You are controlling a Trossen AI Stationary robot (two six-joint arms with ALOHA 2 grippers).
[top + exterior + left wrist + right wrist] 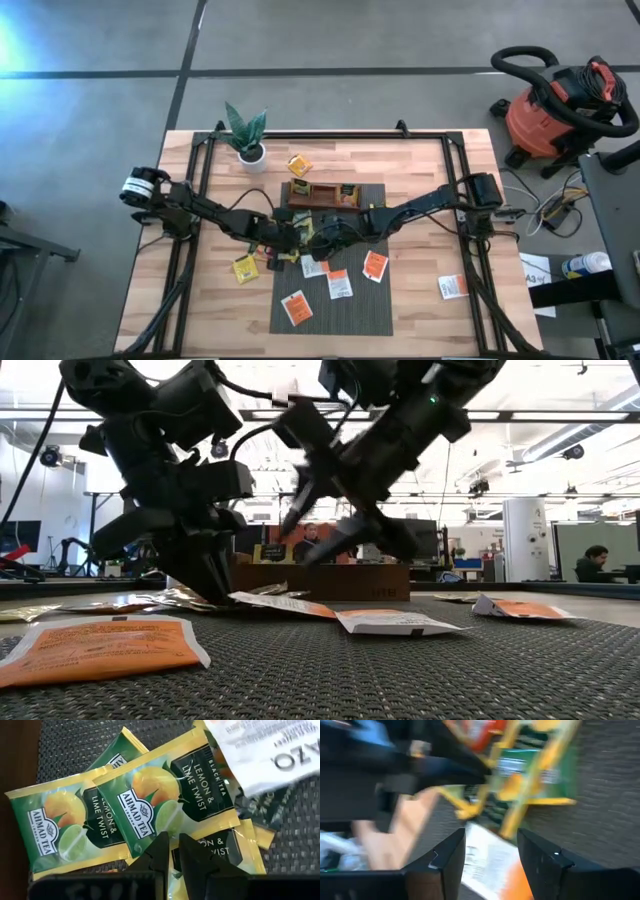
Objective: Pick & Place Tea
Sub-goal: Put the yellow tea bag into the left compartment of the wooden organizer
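Left wrist view: tool over sachets

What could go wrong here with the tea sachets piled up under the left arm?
The green and yellow sachets overlap in a pile, so the left tool, nearly closed over them, may lift two at once or slide off the top one. The right tool stands open close beside it over the grey mat, so the two arms could bump. A white and orange sachet lies over the pile's edge and could get dragged along.
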